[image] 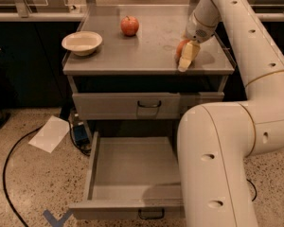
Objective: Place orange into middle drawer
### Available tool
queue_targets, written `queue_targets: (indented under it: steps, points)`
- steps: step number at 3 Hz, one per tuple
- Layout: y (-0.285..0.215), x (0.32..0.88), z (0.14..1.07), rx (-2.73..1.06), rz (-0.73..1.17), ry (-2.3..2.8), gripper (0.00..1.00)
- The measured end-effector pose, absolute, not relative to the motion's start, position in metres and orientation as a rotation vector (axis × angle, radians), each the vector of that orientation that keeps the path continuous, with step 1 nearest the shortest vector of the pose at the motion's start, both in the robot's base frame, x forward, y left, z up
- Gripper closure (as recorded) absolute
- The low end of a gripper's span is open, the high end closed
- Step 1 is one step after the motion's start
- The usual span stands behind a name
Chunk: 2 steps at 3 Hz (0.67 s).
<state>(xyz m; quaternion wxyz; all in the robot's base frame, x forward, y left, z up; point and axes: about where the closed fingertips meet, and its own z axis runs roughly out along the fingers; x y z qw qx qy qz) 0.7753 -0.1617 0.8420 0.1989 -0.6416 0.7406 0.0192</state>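
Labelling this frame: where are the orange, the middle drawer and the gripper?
orange point(180, 48): camera view, visible left side.
middle drawer point(132, 167): camera view, bare floor.
gripper point(185, 60): camera view, tip, by orange on cabinet top point(146, 53).

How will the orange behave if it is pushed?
The orange looks round and smooth, so it would probably roll on the flat top. It lies near the front edge, at the gripper, so a push might send it off.
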Motion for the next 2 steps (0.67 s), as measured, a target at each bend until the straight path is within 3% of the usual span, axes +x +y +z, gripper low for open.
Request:
queue_targets:
  steps: [2]
  points:
    - [-0.1617, 0.7753, 0.8420, -1.794, 0.054, 2.071, 0.65]
